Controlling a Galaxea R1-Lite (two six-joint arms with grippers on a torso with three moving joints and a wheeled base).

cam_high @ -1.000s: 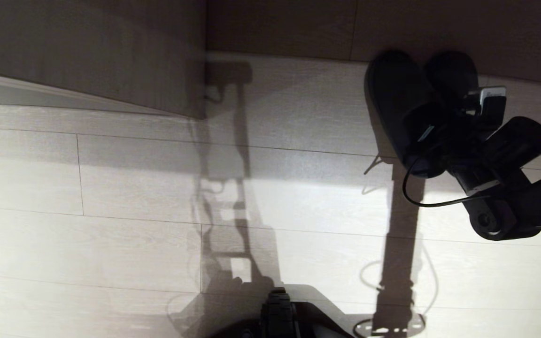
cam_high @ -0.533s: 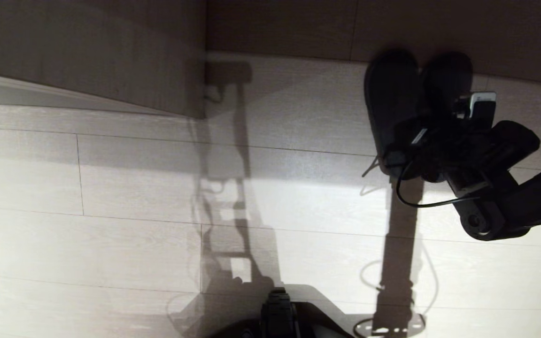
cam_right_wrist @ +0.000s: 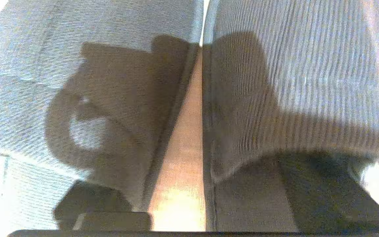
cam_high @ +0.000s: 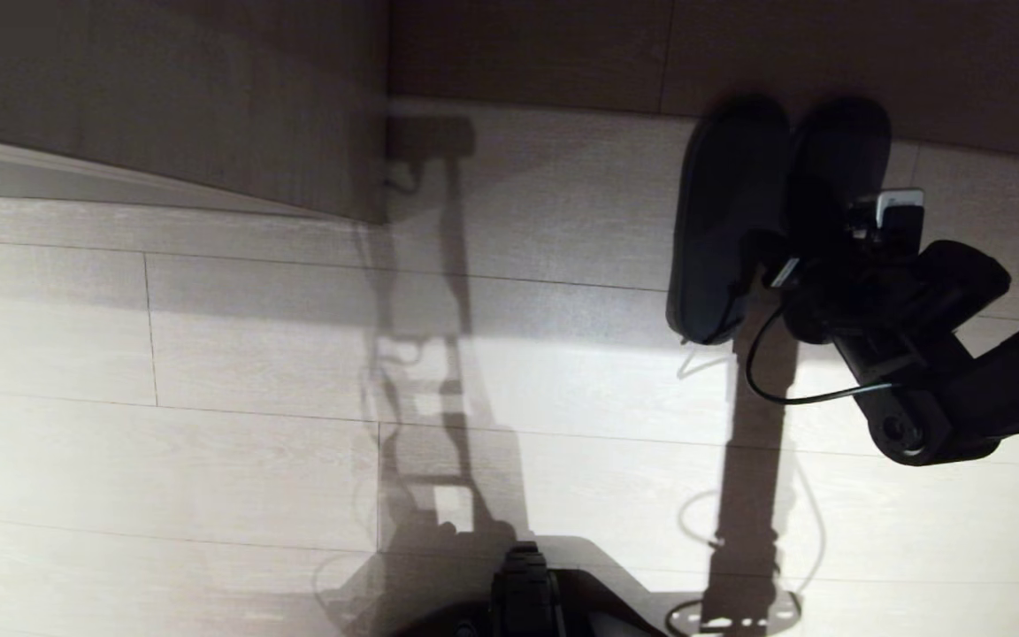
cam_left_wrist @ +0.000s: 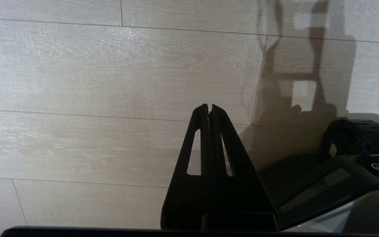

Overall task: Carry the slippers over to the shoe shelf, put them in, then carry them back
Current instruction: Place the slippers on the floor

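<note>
Head view, right gripper over the slippers on the floor, its opening hidden.

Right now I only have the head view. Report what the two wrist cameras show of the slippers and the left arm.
Observer: Right wrist camera: the slippers sit side by side, with a thin strip of floor showing between them.
Operator: Now the left arm.
Observer: Left wrist camera: the left gripper hangs over the floor beside the robot's base, its fingers shut on nothing.
</note>
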